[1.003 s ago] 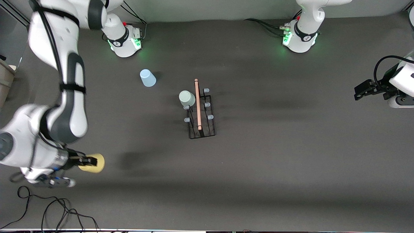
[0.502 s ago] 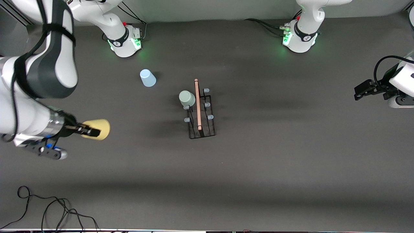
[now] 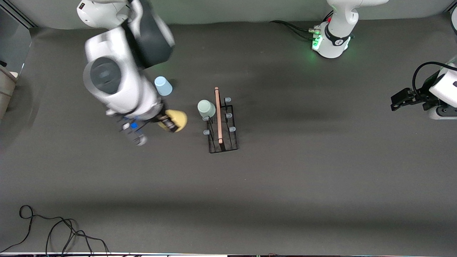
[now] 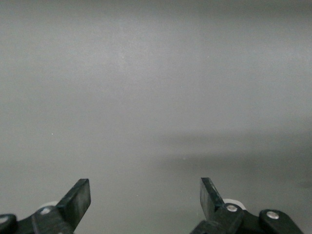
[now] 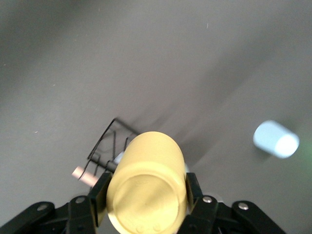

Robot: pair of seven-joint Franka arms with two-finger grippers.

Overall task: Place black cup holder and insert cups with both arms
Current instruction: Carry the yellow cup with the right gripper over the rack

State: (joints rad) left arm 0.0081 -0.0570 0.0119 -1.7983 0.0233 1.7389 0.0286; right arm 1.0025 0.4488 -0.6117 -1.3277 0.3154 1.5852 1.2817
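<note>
The black cup holder (image 3: 222,125) stands mid-table with its wooden rod handle (image 3: 217,114) on top, and it also shows in the right wrist view (image 5: 109,146). A mint green cup (image 3: 206,108) sits upside down on one of its pegs. A light blue cup (image 3: 163,86) (image 5: 276,139) stands upside down on the table toward the right arm's base. My right gripper (image 3: 168,123) (image 5: 146,191) is shut on the yellow cup (image 3: 175,120) (image 5: 146,183), over the table beside the holder. My left gripper (image 3: 400,99) (image 4: 144,195) waits open and empty at the left arm's end.
A black cable (image 3: 53,228) loops on the table near the front camera at the right arm's end. The left arm's green-lit base (image 3: 330,41) stands at the table's edge farthest from the front camera. The right arm's blurred body (image 3: 117,78) hangs over the table by the blue cup.
The right arm has swung the yellow cup from near the front of the table at its own end to just beside the holder. The left arm has not moved.
</note>
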